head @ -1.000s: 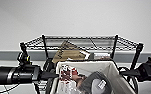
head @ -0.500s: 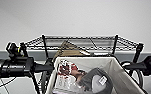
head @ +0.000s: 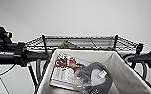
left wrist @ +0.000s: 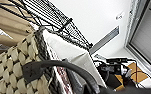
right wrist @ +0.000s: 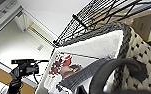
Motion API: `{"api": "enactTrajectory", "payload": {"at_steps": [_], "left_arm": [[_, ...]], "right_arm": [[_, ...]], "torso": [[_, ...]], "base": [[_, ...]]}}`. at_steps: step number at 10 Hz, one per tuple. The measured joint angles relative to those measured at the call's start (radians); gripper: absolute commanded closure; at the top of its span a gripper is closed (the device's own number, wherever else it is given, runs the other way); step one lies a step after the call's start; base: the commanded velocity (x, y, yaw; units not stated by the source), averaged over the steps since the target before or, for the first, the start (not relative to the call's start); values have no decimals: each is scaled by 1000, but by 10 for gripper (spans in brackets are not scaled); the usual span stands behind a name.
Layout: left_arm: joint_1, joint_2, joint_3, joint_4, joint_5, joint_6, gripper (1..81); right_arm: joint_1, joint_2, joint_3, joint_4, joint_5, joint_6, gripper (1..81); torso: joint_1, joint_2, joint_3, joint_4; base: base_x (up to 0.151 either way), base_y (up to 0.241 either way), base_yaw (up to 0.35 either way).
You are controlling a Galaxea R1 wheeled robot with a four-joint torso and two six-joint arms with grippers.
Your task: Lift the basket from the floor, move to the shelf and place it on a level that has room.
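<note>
Head view: the rectangular woven basket (head: pixel 121 72) with its white cloth lining is held up off the floor between the two black arms, the left arm (head: pixel 13 53) coming in on one side and the right arm (head: pixel 147 58) on the other. Its far rim sits just in front of, and roughly level with, the top tier (head: pixel 78 41) of the black wire rack (head: pixel 43 43), without yet being over it. Inside lie a red-and-white printed packet (head: pixel 64 70) and a dark item in clear wrap (head: pixel 96 77).

The left wrist view shows the cream-and-dark checkered weave (left wrist: pixel 13 67) and a dark loop handle (left wrist: pixel 56 66) close up, with the wire tier (left wrist: pixel 53 17) just beyond the basket's corner. In the right wrist view the dark braided rim (right wrist: pixel 123 40) and the other loop handle (right wrist: pixel 113 67) appear, again close under the edge of the wire grid (right wrist: pixel 96 15). A brown cardboard piece (head: pixel 68 45) lies on the rack behind the grid.

Both arms' jaws are nearly closed, most likely on the basket's handles. The basket's long axis looks parallel to the rack's front edge, and the tier lies straight ahead of it, so both arms seem equally near. Some lift and a forward reach probably remain.
</note>
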Motion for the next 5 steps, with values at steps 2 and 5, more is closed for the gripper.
{"api": "enactTrajectory", "payload": {"at_steps": [2,5], "left_arm": [[-62,0,-35,-47,32,-1,811],[-108,25,-87,-91,62,0,811]], "right_arm": [[80,3,-15,8,-37,32,811],[149,20,-78,19,-93,76,811]], "torso": [[0,0,0,0],[0,0,0,0]], "base": [[0,0,0],[0,0,0]]}}
